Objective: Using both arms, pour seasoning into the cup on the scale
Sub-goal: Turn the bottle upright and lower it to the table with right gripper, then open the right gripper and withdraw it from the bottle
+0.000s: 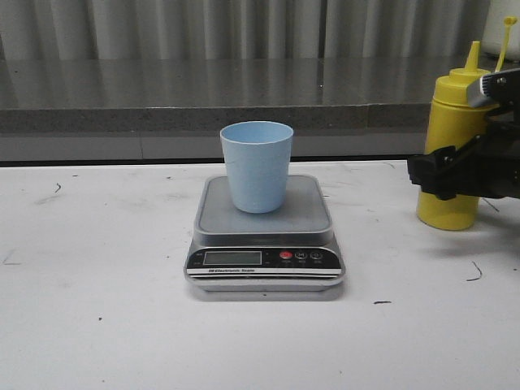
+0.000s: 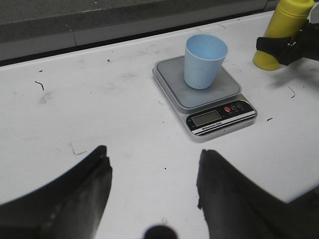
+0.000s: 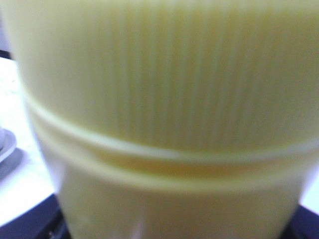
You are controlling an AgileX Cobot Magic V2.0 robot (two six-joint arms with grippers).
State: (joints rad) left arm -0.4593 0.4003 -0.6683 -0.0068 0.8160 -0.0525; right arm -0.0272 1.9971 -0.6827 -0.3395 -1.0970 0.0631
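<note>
The light blue cup point(image 1: 257, 165) stands upright on the steel platform of the silver scale point(image 1: 311, 213); both also show in the left wrist view, the cup point(image 2: 204, 60) on the scale point(image 2: 172, 84). The yellow seasoning bottle point(image 1: 449, 210) stands on the table at the right, nozzle up. My right gripper point(image 1: 431, 172) is closed round the bottle's middle; the bottle point(image 3: 164, 99) fills the right wrist view, blurred. My left gripper point(image 2: 154, 152) is open and empty above the bare table, well short of the scale. It is out of the front view.
A grey ledge point(image 1: 162, 97) and a corrugated wall run behind the white table point(image 1: 97, 284). The bottle's thin yellow cap strap point(image 1: 505, 36) sticks up at the far right. Small dark marks dot the tabletop.
</note>
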